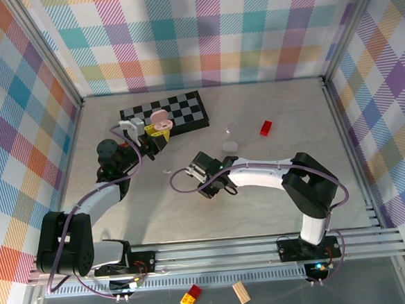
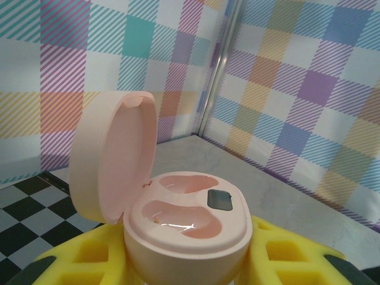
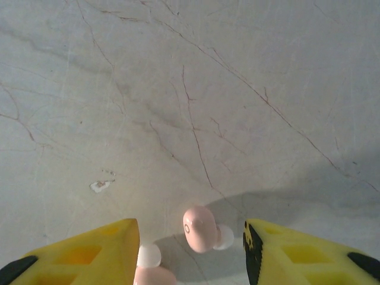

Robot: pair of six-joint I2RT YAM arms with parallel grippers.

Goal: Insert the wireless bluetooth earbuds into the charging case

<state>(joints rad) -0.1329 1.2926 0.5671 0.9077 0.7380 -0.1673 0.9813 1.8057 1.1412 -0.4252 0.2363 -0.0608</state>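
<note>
My left gripper (image 1: 152, 132) is shut on the pale pink charging case (image 2: 190, 222), held above the table by the checkered mat. Its lid (image 2: 113, 166) stands open, both wells are empty, and yellow pads (image 2: 285, 255) press its sides. On the table lies a pale pink earbud (image 3: 200, 228) with a white tip, between the yellow fingers (image 3: 279, 252) of my right gripper (image 3: 191, 249). This gripper is open and low over the table at the middle (image 1: 212, 187). A second earbud (image 3: 151, 270) lies against the left finger at the frame's bottom edge.
A black-and-white checkered mat (image 1: 179, 110) lies at the back. A white pebble-like case (image 1: 228, 146) and a red brick (image 1: 265, 127) sit right of it. A small white bit (image 1: 167, 171) lies between the arms. Plaid walls enclose the table.
</note>
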